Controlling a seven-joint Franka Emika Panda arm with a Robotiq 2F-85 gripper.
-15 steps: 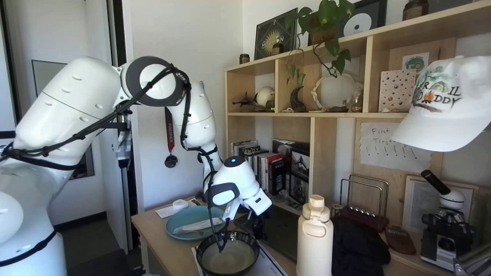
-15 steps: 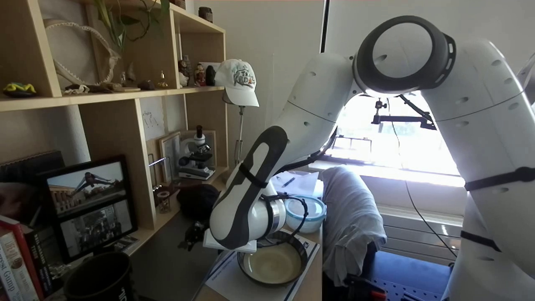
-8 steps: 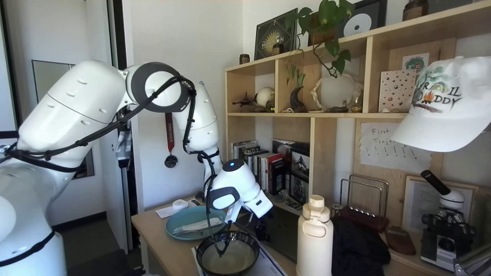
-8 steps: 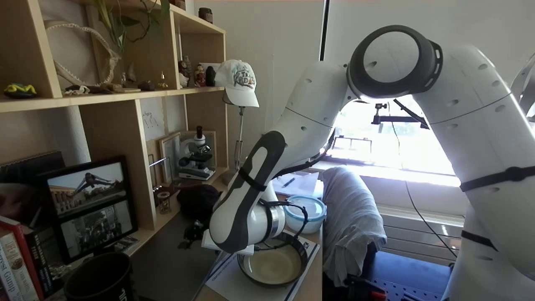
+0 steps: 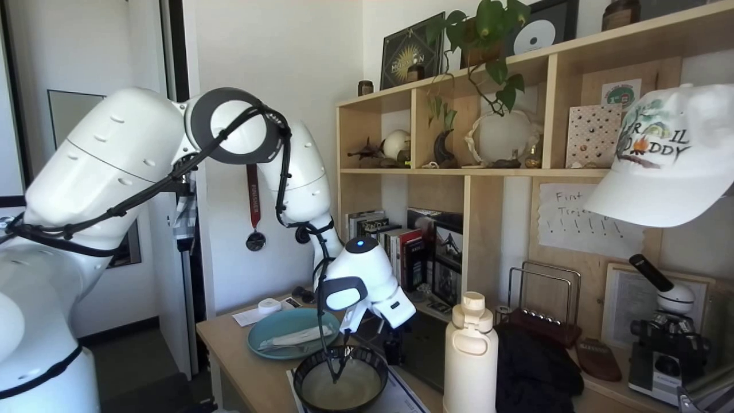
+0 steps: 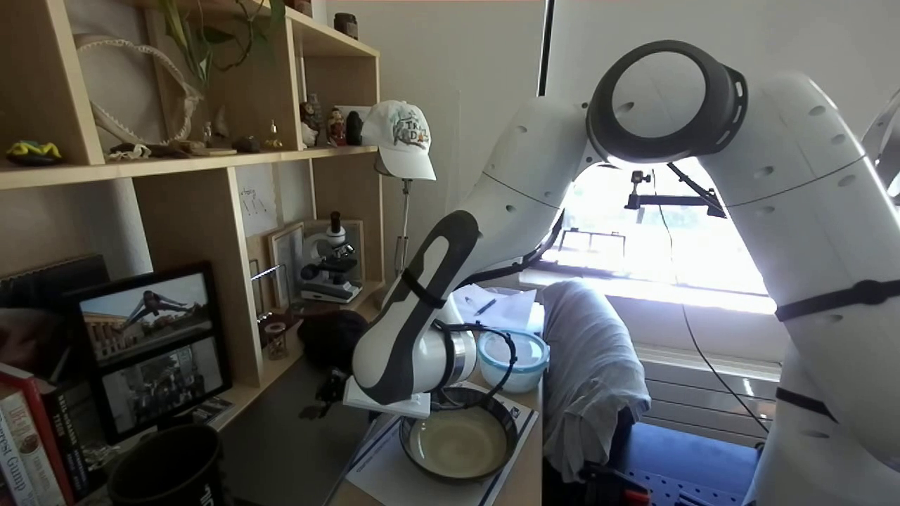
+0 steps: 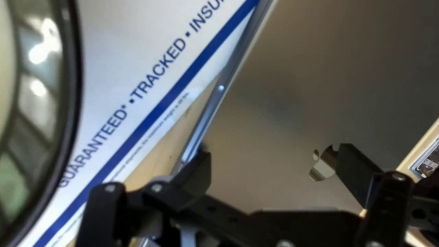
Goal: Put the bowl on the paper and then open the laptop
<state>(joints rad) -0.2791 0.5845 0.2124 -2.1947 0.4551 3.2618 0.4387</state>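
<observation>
The bowl [image 5: 352, 390] stands upright on the striped paper [image 5: 404, 396]; both also show in the other exterior frame, bowl [image 6: 464, 446] and paper [image 6: 369, 474]. In the wrist view the bowl's dark rim [image 7: 76, 85] is at the left edge, with the paper [image 7: 113, 89] beside it. The laptop [image 7: 274, 103] is shut, its dark lid with a shiny logo facing up; it also shows in both exterior views [image 5: 424, 347] [image 6: 281, 443]. My gripper [image 7: 272, 164] is open and empty above the lid, one finger near the laptop's edge by the paper, the other over the logo.
A blue-grey plate [image 5: 272, 327] with a napkin and fork lies beyond the bowl. A cream bottle [image 5: 470, 361] and dark cloth [image 5: 533, 367] stand beside the laptop. A dark cup [image 6: 169, 464], a lidded container [image 6: 517, 362] and shelving [image 6: 204, 281] border the desk.
My arm first dipped slightly, and then my gripper shifted toward the laptop side. The bowl, paper and laptop have not moved.
</observation>
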